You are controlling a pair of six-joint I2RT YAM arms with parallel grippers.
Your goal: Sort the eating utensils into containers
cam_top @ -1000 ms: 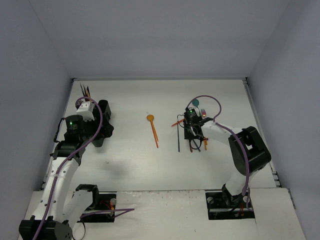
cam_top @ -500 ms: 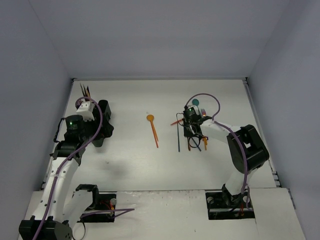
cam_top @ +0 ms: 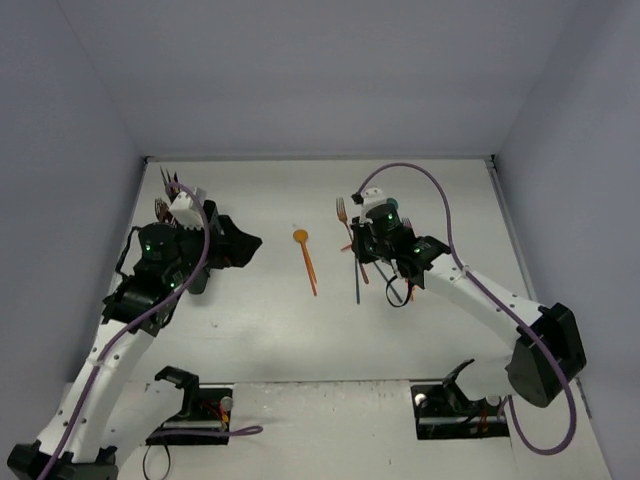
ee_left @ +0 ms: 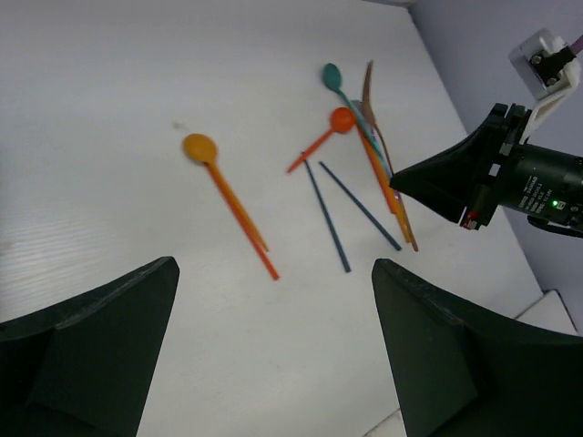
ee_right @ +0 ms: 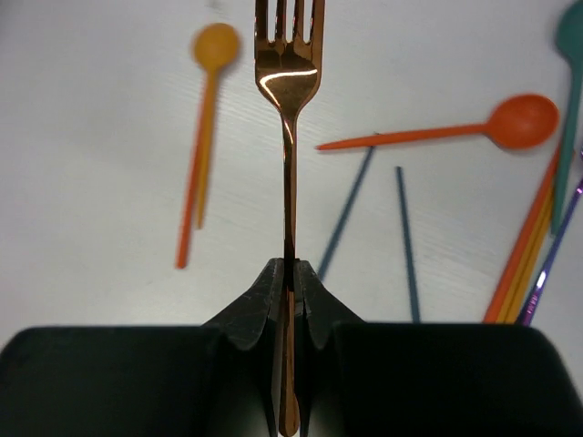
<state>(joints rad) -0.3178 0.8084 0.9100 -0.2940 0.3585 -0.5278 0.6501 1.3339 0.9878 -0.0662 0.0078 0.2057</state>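
Currently | step: transfer, pick in hand | right jaws clamped on copper fork [ee_right: 287,82] handle, tines outward | left jaws wide apart, empty | orange spoon [cam_top: 305,258], others loose on desk [cam_top: 270,320] | next: bring fork to the middle, hand it over to left gripper.

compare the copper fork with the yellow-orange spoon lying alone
The copper fork is gripped by the right end effector, off the table; the yellow-orange spoon lies flat on it. The fork is shiny with tines; the spoon looks matte with a round bowl. Both are slim utensils.
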